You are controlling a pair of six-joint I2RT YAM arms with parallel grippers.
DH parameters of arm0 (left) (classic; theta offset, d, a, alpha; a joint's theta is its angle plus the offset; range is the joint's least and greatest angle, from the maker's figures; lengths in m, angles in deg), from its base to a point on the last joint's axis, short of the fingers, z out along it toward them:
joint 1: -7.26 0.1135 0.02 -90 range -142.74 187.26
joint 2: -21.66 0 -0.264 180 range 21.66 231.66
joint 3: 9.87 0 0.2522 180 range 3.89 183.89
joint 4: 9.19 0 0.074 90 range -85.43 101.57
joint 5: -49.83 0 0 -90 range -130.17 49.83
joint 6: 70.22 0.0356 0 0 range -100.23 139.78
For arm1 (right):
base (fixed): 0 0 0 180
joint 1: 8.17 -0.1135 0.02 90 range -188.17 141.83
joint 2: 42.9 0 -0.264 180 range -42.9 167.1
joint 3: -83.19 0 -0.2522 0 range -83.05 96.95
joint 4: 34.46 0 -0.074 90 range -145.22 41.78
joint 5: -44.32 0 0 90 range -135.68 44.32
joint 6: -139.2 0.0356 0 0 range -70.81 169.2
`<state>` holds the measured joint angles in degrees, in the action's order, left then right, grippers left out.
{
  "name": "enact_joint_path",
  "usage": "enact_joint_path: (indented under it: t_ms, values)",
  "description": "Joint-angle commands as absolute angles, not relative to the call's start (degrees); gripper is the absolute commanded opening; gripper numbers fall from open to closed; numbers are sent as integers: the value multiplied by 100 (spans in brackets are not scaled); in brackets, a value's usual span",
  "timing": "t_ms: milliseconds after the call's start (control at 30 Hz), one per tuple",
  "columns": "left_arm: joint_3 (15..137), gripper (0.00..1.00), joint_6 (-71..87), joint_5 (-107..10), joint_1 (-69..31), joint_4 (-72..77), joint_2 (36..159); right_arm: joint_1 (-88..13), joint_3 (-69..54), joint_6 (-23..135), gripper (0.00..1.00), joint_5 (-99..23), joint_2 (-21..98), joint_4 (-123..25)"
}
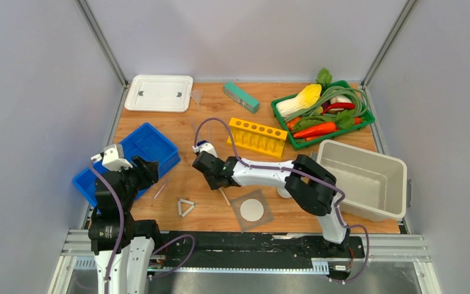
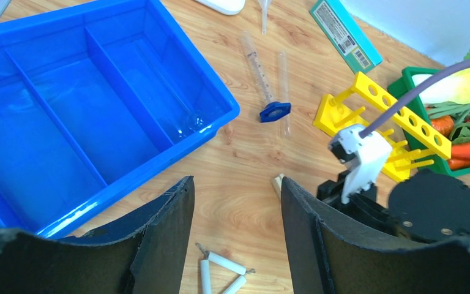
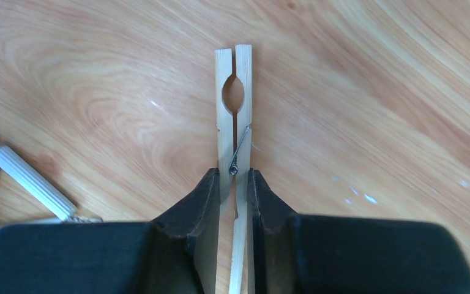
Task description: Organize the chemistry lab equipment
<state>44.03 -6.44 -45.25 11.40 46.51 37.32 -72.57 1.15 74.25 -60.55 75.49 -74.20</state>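
My right pincer [image 3: 234,180] is clamped on the wooden tongs [image 3: 224,131], their long axis pointing straight ahead; my left pincer [image 2: 235,187] hangs spread apart.

Place: looking like a robot test cell, staged as a chemistry bench.
Enclosure: plain pale walls [image 1: 245,37] are boxing in the wooden table [image 1: 183,125] on three sides, with metal posts [image 1: 101,40] running up the corners.
Mounting: left arm [image 1: 113,202] and right arm [image 1: 263,173] are sitting on an aluminium frame [image 1: 404,251] at the near edge.
Props: yellow holed rack [image 1: 258,131], glass tubes [image 2: 283,86], pipe-clay triangle [image 1: 185,207] and wooden tongs [image 3: 234,110] are lying out as lab gear.
Giveaway: a green basket [image 1: 286,130] of toy vegetables is sharing the table with a blue tray [image 1: 150,144] and a grey bin [image 1: 358,177].
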Motion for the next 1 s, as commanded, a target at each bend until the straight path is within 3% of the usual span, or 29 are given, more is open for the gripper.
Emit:
enact_joint_path:
  t_ms: [0, 367, 600, 733, 967]
  values:
    - [4362, 62, -580, -4693, 1139, 4448, 3836, -7154, -105, 7565, 11, -6413, 6584, -7572]
    - [4283, 62, -606, -4808, 1130, 4333, 3836, -5802, -693, 8355, 11, -6527, 4002, -8636]
    - [4274, 62, -606, -4852, 1139, 4307, 3783, -3817, -1651, 8944, 11, -6633, 2278, -8821]
    - [4265, 61, -606, -4870, 1139, 4307, 3766, -2788, -2231, 9374, 1, -6668, 1399, -8952]
    - [4256, 61, -624, -4904, 1139, 4298, 3775, -1452, -2987, 9902, 4, -6755, 606, -9435]
